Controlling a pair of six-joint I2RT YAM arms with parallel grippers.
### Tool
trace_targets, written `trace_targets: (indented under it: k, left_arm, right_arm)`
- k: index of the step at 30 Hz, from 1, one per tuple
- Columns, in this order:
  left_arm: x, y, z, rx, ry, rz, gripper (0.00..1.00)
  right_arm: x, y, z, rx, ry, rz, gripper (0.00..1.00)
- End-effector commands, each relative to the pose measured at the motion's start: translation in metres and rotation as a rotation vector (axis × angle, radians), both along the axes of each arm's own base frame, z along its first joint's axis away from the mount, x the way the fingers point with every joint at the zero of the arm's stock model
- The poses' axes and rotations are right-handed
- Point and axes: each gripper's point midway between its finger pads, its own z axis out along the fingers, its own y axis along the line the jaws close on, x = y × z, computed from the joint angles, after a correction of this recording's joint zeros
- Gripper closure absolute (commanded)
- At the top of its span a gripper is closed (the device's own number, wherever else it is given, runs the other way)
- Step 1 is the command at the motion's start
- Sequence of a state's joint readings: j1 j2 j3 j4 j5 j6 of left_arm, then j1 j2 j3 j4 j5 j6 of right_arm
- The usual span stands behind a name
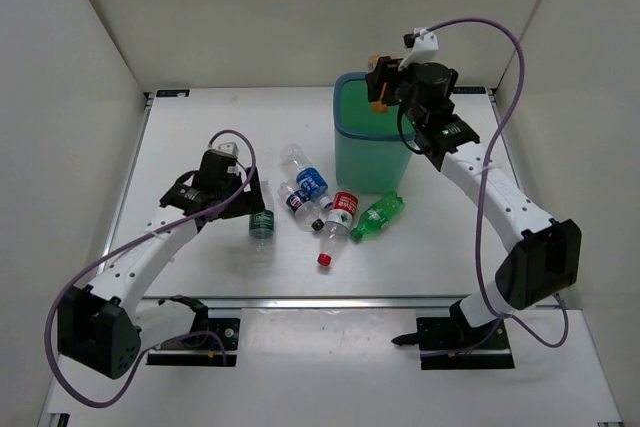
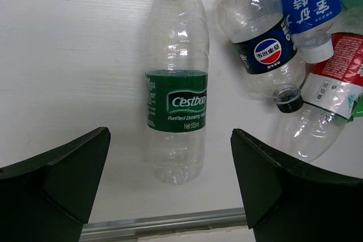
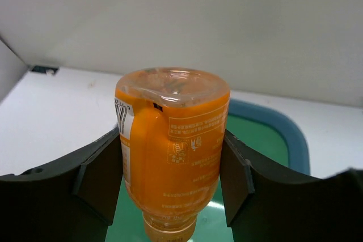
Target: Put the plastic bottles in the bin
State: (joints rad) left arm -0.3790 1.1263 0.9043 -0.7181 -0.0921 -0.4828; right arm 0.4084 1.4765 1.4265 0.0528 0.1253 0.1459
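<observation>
My right gripper point(image 1: 382, 87) point(image 3: 170, 165) is shut on the orange bottle point(image 1: 377, 100) point(image 3: 173, 140). It holds the bottle neck-down over the back rim of the teal bin point(image 1: 370, 162) point(image 3: 290, 135). On the table left of the bin lie other plastic bottles: a clear green-label one point(image 1: 262, 224) point(image 2: 176, 100), a blue-label one point(image 1: 308, 177) point(image 2: 306, 4), a dark-label one point(image 1: 296, 202) point(image 2: 266, 49), a red-label one point(image 1: 340, 215) point(image 2: 334, 77) and a green one point(image 1: 380, 215). My left gripper point(image 1: 250, 199) point(image 2: 170, 134) hangs open just above the base of the green-label bottle, with nothing in it.
White walls enclose the table on three sides. A metal rail point(image 2: 164, 225) runs along the table's near edge, just below the green-label bottle's base. The dark-label, blue-label and red-label bottles lie close together, touching.
</observation>
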Motion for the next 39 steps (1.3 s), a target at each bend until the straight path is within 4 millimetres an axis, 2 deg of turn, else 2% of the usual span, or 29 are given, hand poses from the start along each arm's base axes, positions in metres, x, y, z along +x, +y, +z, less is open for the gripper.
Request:
trace_targets:
  k: [1,4,6,7,8,10,11,12,13,15,16,18,19,20,21,22,23,24,25,27,29,31,32,33,34,36,37,39]
  left_arm:
    - [0.002,-0.006,-0.009,-0.016,0.003,-0.012,0.02]
    - [0.002,-0.01,-0.019,-0.027,0.022,-0.02,0.02]
    - [0.003,-0.014,-0.027,-0.026,0.045,-0.039,0.01]
    - [0.003,-0.015,-0.033,-0.011,0.069,-0.039,0.01]
    - [0.004,-0.017,-0.039,-0.002,0.084,-0.048,0.01]
    - [0.01,-0.022,-0.04,0.003,0.084,-0.063,0.02]
    - [0.012,-0.025,-0.045,0.005,0.097,-0.068,0.01]
    - [0.012,-0.027,-0.048,0.004,0.107,-0.075,0.01]
    - [0.013,-0.028,-0.053,0.011,0.121,-0.073,0.01]
    - [0.017,-0.032,-0.062,0.007,0.142,-0.083,0.01]
    - [0.016,-0.031,-0.065,0.012,0.152,-0.079,0.02]
    - [0.021,-0.03,-0.073,0.022,0.169,-0.073,0.01]
    - [0.021,-0.031,-0.076,0.026,0.175,-0.084,0.03]
    - [0.019,-0.031,-0.081,0.031,0.189,-0.086,0.06]
    - [0.02,-0.03,-0.085,0.035,0.207,-0.068,0.21]
    - [0.021,-0.032,-0.082,0.034,0.199,-0.071,0.38]
    - [0.021,-0.033,-0.08,0.033,0.208,-0.074,0.44]
    - [0.022,-0.03,-0.078,0.05,0.204,-0.066,0.57]
    - [0.022,-0.027,-0.074,0.048,0.206,-0.045,0.66]
    - [0.033,-0.016,-0.047,0.06,0.137,-0.012,0.69]
    - [0.04,-0.009,-0.021,0.053,0.084,0.032,0.67]
    - [0.056,-0.008,0.033,0.016,-0.068,0.061,0.62]
    - [0.059,-0.012,0.048,0.008,-0.114,0.051,0.62]
    - [0.07,-0.014,0.082,-0.023,-0.21,0.059,0.61]
    - [0.074,-0.023,0.103,-0.045,-0.275,0.045,0.6]
    - [0.086,-0.047,0.155,-0.106,-0.402,-0.017,0.6]
    - [0.094,-0.065,0.177,-0.139,-0.457,-0.068,0.59]
    - [0.1,-0.104,0.196,-0.16,-0.501,-0.18,0.57]
  right_arm:
    - [0.001,0.001,0.007,0.019,-0.023,0.016,0.63]
    - [-0.005,0.007,-0.003,0.029,-0.017,0.056,0.48]
    - [-0.009,0.004,0.004,0.014,-0.02,0.045,0.23]
    - [-0.009,0.002,0.01,0.016,-0.027,0.039,0.16]
    - [-0.012,0.003,0.006,-0.008,-0.017,0.043,0.01]
    - [-0.018,-0.003,0.02,-0.024,-0.046,0.026,0.01]
    - [-0.021,-0.005,0.014,-0.03,-0.031,0.011,0.01]
    - [-0.027,-0.009,0.022,-0.024,-0.05,0.004,0.0]
    - [-0.035,-0.019,0.026,-0.015,-0.055,-0.023,0.01]
    - [-0.043,-0.039,0.02,0.001,-0.034,-0.082,0.01]
    - [-0.051,-0.047,0.029,0.024,-0.053,-0.099,0.0]
    - [-0.062,-0.077,0.003,0.017,0.032,-0.176,0.01]
    - [-0.072,-0.087,0.002,0.044,0.051,-0.198,0.01]
    - [-0.078,-0.103,-0.006,0.058,0.072,-0.227,0.01]
    - [-0.079,-0.122,-0.033,0.078,0.143,-0.265,0.01]
    - [-0.088,-0.13,-0.036,0.118,0.152,-0.277,0.01]
    - [-0.095,-0.144,-0.051,0.155,0.181,-0.287,0.01]
    - [-0.099,-0.156,-0.072,0.185,0.229,-0.3,0.0]
    - [-0.105,-0.163,-0.076,0.213,0.243,-0.312,0.01]
    - [-0.117,-0.178,-0.104,0.238,0.312,-0.334,0.0]
    - [-0.126,-0.181,-0.128,0.233,0.387,-0.353,0.01]
    - [-0.131,-0.178,-0.149,0.205,0.442,-0.367,0.0]
    - [-0.134,-0.177,-0.154,0.193,0.453,-0.383,0.01]
    - [-0.136,-0.176,-0.164,0.178,0.476,-0.393,0.01]
    - [-0.14,-0.177,-0.178,0.172,0.514,-0.409,0.01]
    - [-0.148,-0.161,-0.196,0.186,0.571,-0.374,0.01]
    - [-0.15,-0.151,-0.204,0.193,0.591,-0.341,0.01]
    - [-0.15,-0.134,-0.209,0.227,0.595,-0.296,0.0]
